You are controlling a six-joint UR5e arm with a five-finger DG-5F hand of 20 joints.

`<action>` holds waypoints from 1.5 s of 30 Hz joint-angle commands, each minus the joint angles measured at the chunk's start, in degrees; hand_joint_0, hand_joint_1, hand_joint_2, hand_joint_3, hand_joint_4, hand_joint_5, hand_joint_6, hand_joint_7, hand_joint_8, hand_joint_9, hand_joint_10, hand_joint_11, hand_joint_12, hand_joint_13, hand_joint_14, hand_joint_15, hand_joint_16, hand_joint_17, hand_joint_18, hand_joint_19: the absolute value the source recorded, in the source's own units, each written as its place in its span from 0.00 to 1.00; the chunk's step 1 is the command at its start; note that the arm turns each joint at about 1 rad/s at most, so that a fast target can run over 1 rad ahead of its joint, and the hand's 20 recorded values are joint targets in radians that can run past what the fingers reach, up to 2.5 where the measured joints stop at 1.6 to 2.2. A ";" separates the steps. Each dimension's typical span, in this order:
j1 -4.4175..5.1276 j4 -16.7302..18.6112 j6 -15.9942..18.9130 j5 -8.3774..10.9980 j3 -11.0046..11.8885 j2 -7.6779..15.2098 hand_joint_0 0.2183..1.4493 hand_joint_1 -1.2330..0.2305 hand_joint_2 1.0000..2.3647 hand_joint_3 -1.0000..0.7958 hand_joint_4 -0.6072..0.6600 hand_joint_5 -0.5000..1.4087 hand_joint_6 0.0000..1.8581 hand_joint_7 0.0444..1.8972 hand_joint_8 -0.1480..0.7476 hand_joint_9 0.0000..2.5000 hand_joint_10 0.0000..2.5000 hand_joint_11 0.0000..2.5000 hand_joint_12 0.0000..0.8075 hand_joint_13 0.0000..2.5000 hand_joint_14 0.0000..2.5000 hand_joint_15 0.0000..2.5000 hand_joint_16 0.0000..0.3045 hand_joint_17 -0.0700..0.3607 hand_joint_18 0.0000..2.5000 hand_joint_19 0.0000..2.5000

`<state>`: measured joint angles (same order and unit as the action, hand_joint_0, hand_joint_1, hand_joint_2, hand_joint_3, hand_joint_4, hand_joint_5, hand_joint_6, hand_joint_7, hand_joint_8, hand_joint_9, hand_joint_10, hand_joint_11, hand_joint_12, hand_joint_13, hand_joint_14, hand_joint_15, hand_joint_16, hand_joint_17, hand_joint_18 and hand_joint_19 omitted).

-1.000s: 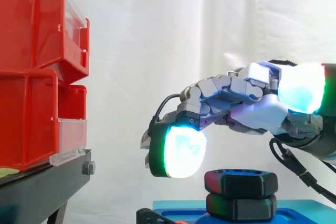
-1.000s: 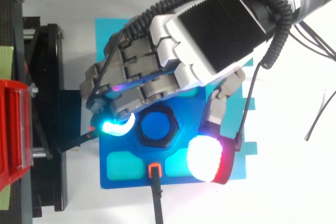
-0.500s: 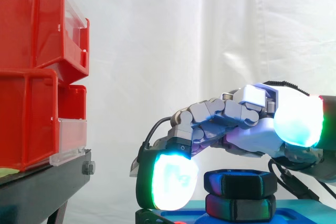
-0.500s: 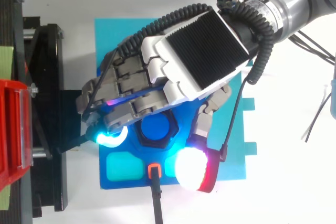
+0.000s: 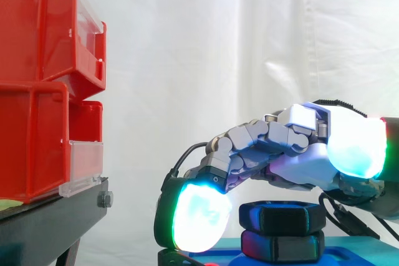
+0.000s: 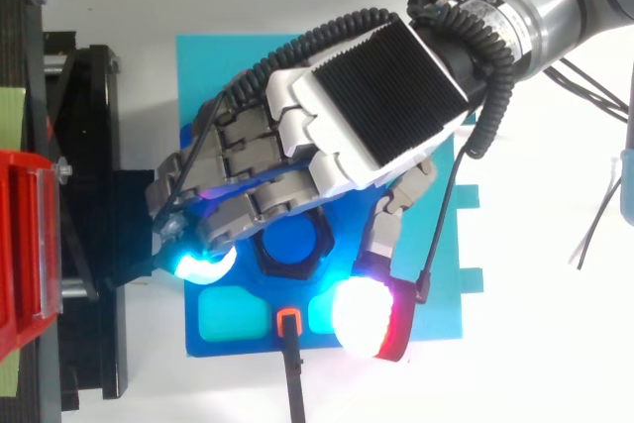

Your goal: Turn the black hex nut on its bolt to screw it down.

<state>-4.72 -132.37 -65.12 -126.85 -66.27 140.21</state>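
We find the hand (image 6: 376, 111) open, arched over the black hex nut (image 5: 282, 217) on its blue bolt (image 6: 292, 238), pads (image 5: 196, 216) flanking but clear of it; closing unevenly, they may skid off its flats and turn nothing.

Stacked red bins (image 5: 37, 85) rest on the black stand (image 5: 53, 216). A white curtain (image 5: 218, 42) hangs behind the stand. A teal mat (image 6: 213, 61) lies just beside the stand.
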 commanded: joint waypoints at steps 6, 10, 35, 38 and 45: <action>-0.47 -0.17 0.00 -0.68 0.00 -0.03 0.15 0.78 0.00 0.28 0.78 0.15 0.49 0.35 0.61 0.25 0.00 0.19 0.55 0.29 0.00 0.10 0.21 0.50 0.34 0.16; -0.64 0.01 0.00 -0.94 0.00 -0.03 0.16 0.76 0.00 0.28 0.78 0.15 0.50 0.35 0.61 0.25 0.00 0.19 0.55 0.29 0.00 0.10 0.21 0.50 0.34 0.16; -2.58 1.15 0.17 -3.93 0.09 -0.03 0.16 0.74 0.00 0.28 0.78 0.15 0.48 0.35 0.61 0.26 0.00 0.20 0.54 0.30 0.00 0.10 0.21 0.50 0.35 0.17; -2.67 1.15 0.17 -4.02 0.18 -0.03 0.16 0.74 0.00 0.28 0.76 0.15 0.47 0.35 0.61 0.26 0.00 0.20 0.54 0.30 0.00 0.10 0.21 0.50 0.35 0.16; -2.67 1.15 0.35 -4.11 0.53 -0.03 0.16 0.74 0.00 0.28 0.77 0.16 0.43 0.36 0.61 0.26 0.00 0.19 0.54 0.30 0.00 0.11 0.21 0.50 0.35 0.17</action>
<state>-7.37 -131.23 -64.92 -130.92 -65.92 140.18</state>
